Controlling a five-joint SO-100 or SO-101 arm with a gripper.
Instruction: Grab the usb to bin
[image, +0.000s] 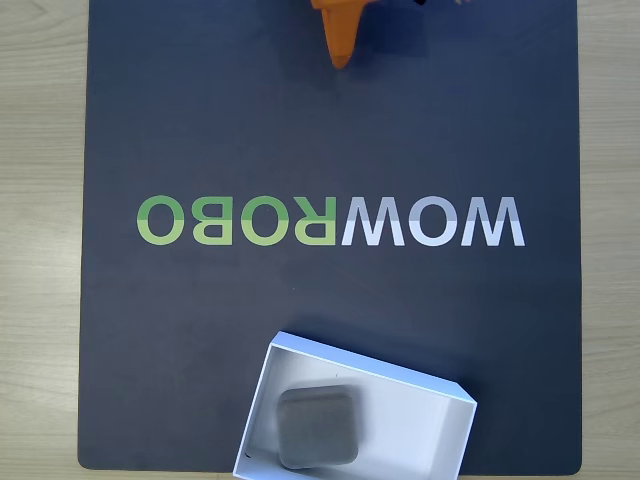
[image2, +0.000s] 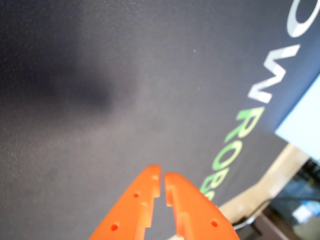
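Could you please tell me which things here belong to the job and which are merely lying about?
Job: usb, lying inside the bin; orange pincer, shut and empty.
Lying about: dark mat with WOWROBO lettering; wooden table.

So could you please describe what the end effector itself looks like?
The end effector is bright orange plastic: two flat fingers tapering to blunt tips, with small round holes and stepped notches along their inner edges. In the fixed view it is an orange wedge.
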